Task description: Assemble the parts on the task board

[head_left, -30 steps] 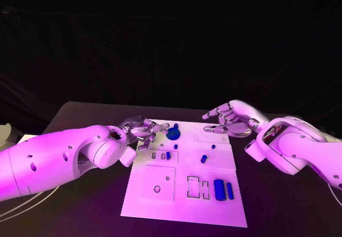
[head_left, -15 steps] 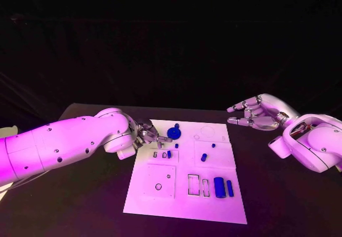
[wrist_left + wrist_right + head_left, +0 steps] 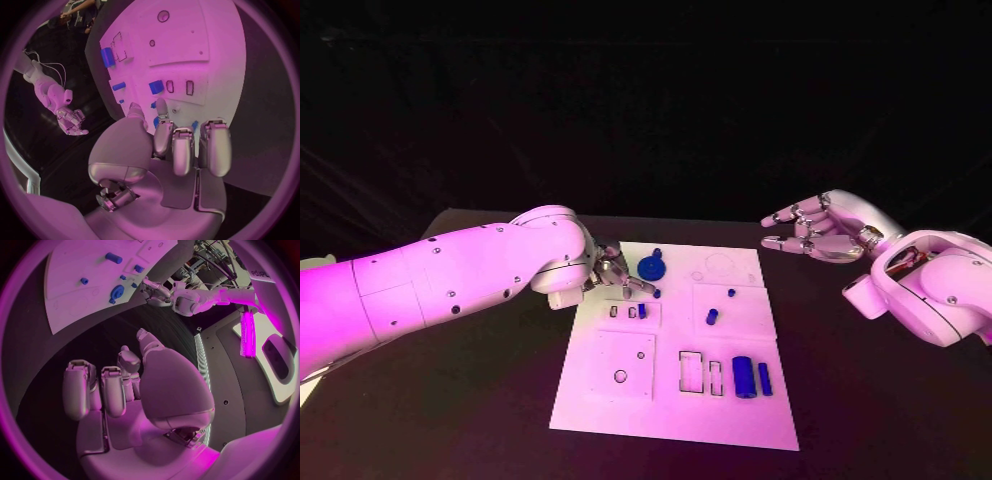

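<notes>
Nearest you on the board, two blue blocks stood by a pair of outlined rectangular slots that looked unfilled, and a flat square panel beside them showed a small oval hole. Further up, a short blue peg sat in the right-hand panel, and a small blue piece rested next to two narrow slots on the left. Judging from that, you were partway through: some parts were seated, several slots remained open, and most of the fitting was left. The board was a smooth, matte white plate lying flat in the middle of the black counter; the parts looked like hard moulded plastic, either blocky or cylindrical. At the far end a round blue knob stood on the board. Your left hand hovered at the board's far left edge, just beside the knob, its silver fingers curled in; whether it pinched anything you could not tell. Your right hand hung well off the far right corner, fingers apart, palm down and inward, holding nothing.
</notes>
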Available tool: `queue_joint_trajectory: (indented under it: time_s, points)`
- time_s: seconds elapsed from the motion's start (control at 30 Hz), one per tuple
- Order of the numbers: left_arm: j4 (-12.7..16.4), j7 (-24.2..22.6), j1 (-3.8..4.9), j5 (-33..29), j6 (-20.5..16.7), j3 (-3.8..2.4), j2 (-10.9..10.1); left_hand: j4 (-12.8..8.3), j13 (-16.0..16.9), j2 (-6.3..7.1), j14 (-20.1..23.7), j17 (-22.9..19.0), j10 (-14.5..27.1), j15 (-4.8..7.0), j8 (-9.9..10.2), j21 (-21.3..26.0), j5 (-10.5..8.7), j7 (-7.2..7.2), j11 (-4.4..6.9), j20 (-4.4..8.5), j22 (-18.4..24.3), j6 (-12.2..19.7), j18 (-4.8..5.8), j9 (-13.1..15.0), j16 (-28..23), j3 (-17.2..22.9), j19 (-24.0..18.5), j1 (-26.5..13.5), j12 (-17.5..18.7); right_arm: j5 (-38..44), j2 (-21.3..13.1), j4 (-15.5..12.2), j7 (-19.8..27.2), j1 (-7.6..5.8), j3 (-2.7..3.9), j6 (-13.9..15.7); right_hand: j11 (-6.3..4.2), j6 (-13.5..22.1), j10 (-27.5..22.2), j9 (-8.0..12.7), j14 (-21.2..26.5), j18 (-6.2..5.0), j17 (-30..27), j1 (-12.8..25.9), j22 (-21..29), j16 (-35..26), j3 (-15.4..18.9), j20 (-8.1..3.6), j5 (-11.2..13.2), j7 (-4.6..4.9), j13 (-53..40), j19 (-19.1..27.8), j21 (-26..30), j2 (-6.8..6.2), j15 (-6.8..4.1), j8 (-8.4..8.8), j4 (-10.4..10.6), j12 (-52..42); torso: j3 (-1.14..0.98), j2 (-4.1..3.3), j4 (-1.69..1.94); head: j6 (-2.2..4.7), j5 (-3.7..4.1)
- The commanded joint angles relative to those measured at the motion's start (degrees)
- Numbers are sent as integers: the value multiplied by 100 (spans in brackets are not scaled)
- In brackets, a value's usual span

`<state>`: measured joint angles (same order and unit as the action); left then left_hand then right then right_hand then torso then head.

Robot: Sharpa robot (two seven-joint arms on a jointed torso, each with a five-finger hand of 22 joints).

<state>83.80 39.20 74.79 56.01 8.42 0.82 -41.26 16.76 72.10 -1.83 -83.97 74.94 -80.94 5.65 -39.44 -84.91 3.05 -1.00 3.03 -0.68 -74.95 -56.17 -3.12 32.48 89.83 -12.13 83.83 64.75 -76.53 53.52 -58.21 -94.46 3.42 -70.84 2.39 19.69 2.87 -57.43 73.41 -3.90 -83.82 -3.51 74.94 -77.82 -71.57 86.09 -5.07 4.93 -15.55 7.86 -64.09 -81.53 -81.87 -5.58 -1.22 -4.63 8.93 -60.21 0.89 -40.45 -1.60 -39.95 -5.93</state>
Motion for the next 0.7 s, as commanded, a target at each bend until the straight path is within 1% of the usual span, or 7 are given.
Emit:
queue_joint_trajectory:
  time_s: [0.03,0.13,0.17,0.2,0.33,0.5,0.7]
  points:
    - [-112,278,26,49,501,8,114,0,12,-11,-603,1506,-41,51,-30,-23,-36,23,-1,45,-533,36,105,21,17,-61,207,-72,-17,-7,33,21,-73,10,-4,-4,-8,-42,50,1,-451,-28,807,-26,8,-34,44,-36,-54,0,8,-13,31,21,-22,-18,0,8,-2,-5,3,-18,-17]
    - [-226,302,34,40,675,23,212,-1,11,-9,-603,1506,-39,53,-35,-20,-36,23,0,48,-525,47,103,38,17,-85,202,-88,-15,-6,54,36,-86,15,-7,-6,-9,-43,53,1,-451,-29,807,-34,13,-36,50,-38,-95,-1,12,-13,35,23,-24,-17,-1,7,5,-5,9,-26,-15]
    - [-265,308,36,40,720,29,244,-1,13,-9,-603,1506,-40,53,-35,-19,-36,23,0,48,-523,49,103,40,17,-87,201,-89,-16,-5,59,40,-90,16,-8,-7,-10,-43,53,1,-451,-28,805,-36,12,-38,51,-39,-103,-1,13,-13,35,23,-24,-17,-1,7,4,-5,10,-26,-15]
    - [-304,313,37,49,758,35,274,-1,14,-9,-603,1506,-40,53,-35,-19,-36,23,0,48,-523,49,103,41,17,-88,201,-89,-16,-4,62,42,-95,17,-9,-8,-10,-43,52,2,-450,-28,804,-37,12,-39,52,-39,-110,-1,15,-14,36,24,-25,-17,-1,8,9,-6,10,-31,-18]
    - [-457,327,40,69,856,59,390,-2,22,-11,-603,1506,-43,53,-35,-18,-36,23,0,49,-522,52,103,43,17,-90,201,-90,-22,3,72,53,-111,19,-10,-6,-10,-44,53,2,-450,-28,802,-42,13,-41,55,-40,-134,-1,19,-14,37,24,-26,-16,-2,9,10,-10,3,-42,-32]
    - [-542,335,41,80,921,74,457,-10,35,-41,-603,1506,-46,54,-39,-25,-34,22,0,51,-535,69,105,66,17,-93,204,-70,-30,8,81,64,-118,20,-11,-8,-11,-44,50,2,-451,-29,803,-46,15,-41,57,-41,-151,-2,25,-14,39,25,-26,-16,-2,14,8,-12,-6,-61,-47]
    - [-623,343,39,113,971,89,519,-17,52,-87,-603,1506,-50,54,-48,-34,-32,23,0,52,-553,87,108,103,17,-91,208,-21,-39,12,85,69,-126,22,-12,-8,-11,-44,50,2,-451,-29,803,-46,15,-41,57,-41,-151,-2,25,-14,39,25,-26,-16,-2,14,13,-12,3,-98,-50]
